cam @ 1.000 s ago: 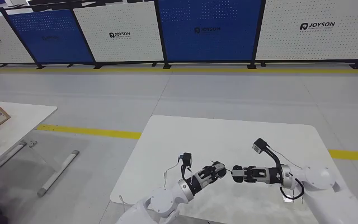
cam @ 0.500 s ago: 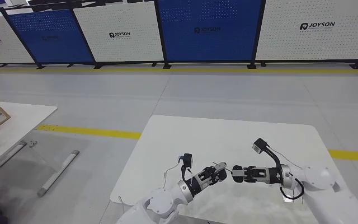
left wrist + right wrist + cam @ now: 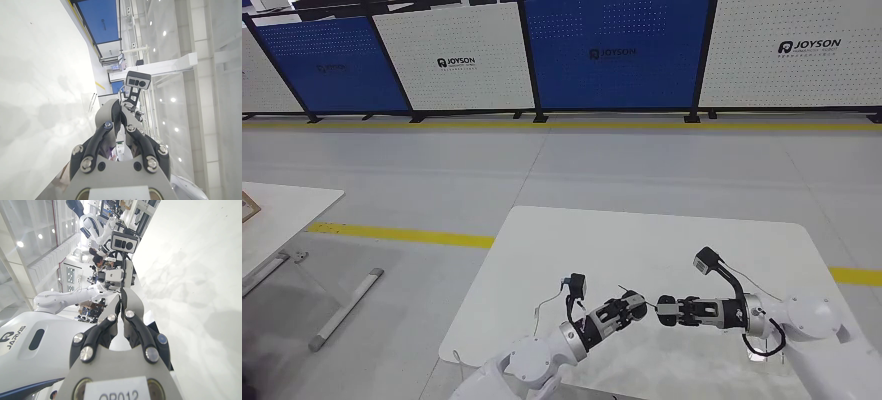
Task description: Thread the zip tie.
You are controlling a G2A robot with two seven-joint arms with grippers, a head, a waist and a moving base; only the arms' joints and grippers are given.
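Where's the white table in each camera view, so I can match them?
Top view: table fills the lower middle of the picture.
Left wrist view: table, the white plane beside the left gripper.
Right wrist view: table, the white plane beside the right gripper.
Shared landmark: the two grippers facing tip to tip.

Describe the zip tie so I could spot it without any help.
Start at the white table and go to its side nearest the robot, where the left gripper and right gripper meet tip to tip. The zip tie is the hair-thin strand slanting out there, far slimmer than either gripper.
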